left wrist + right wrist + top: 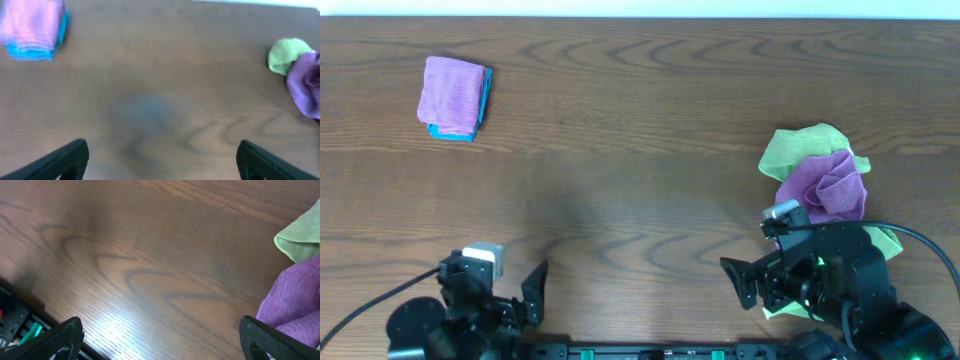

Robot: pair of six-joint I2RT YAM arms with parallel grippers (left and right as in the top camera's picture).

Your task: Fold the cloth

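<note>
A crumpled purple cloth (pixel 832 186) lies on a crumpled green cloth (pixel 807 147) at the table's right side. Both also show in the left wrist view, purple (pixel 306 82) and green (pixel 286 54), and in the right wrist view, purple (pixel 295 300) and green (pixel 300 237). My right gripper (pixel 760 258) is open and empty over bare table just left of this pile; its fingers (pixel 160 342) are wide apart, the right one beside the purple cloth. My left gripper (pixel 492 282) is open and empty at the front left, its fingers (pixel 162 165) over bare wood.
A folded stack, a purple cloth (pixel 452 90) on a blue one (pixel 455 132), lies at the back left; it also shows in the left wrist view (pixel 34 27). More green cloth (pixel 888 240) shows under the right arm. The wooden table (pixel 640 200) fills the view.
</note>
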